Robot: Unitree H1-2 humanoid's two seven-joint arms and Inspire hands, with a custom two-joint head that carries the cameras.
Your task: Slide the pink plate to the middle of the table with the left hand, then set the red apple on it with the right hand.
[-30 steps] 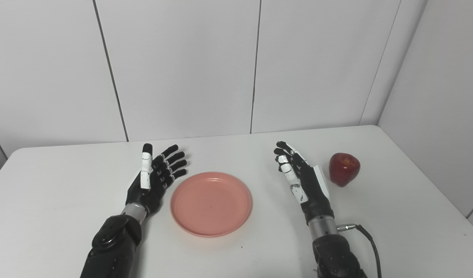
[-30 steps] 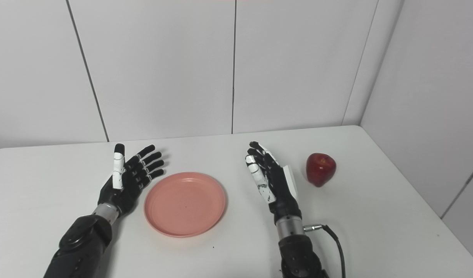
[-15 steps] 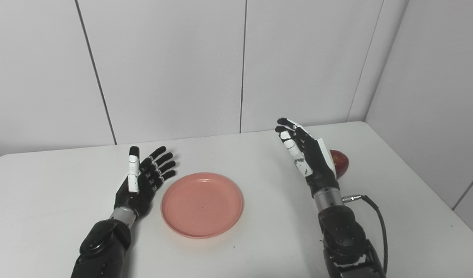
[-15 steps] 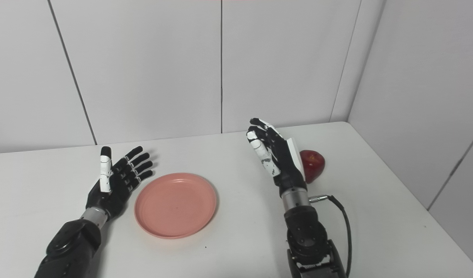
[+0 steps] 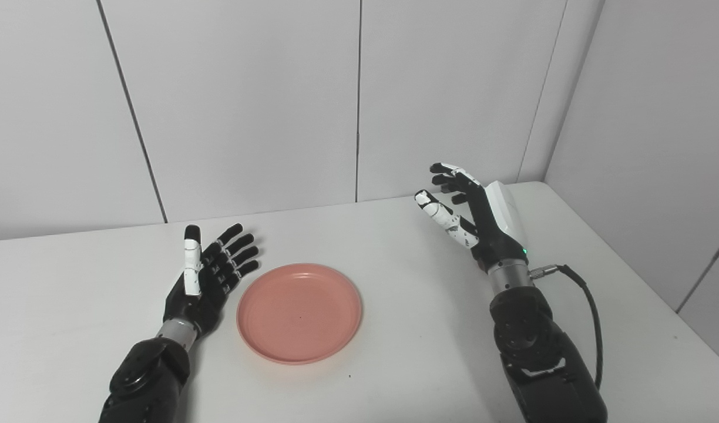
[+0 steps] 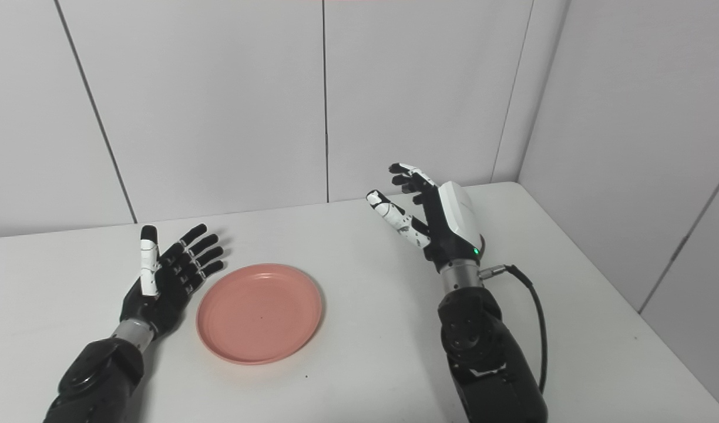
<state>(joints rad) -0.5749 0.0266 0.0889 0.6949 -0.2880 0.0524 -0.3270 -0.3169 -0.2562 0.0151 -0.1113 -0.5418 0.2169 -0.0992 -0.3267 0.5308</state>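
The round pink plastic plate [image 5: 299, 312] lies low in the frame's centre on the white counter [image 5: 395, 352], so the slide looks done. The left robot hand [image 5: 210, 273] rests beside it, fingers apart, empty. The right robot hand [image 5: 474, 208], spread and holding nothing, hangs raised at centre right. Only a sliver of the red apple shows, behind the right hand in the right eye view; placing it remains. Count: one plate, one apple, two hands.

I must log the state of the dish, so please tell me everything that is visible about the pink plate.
The pink plate is round and shallow, salmon pink with a raised rim and faint rings inside; it looks like matte plastic. It is empty and lies flat and upright on the white table, near its middle. The open left hand rests just beside its left edge; whether they touch cannot be told. Nothing else is near it.
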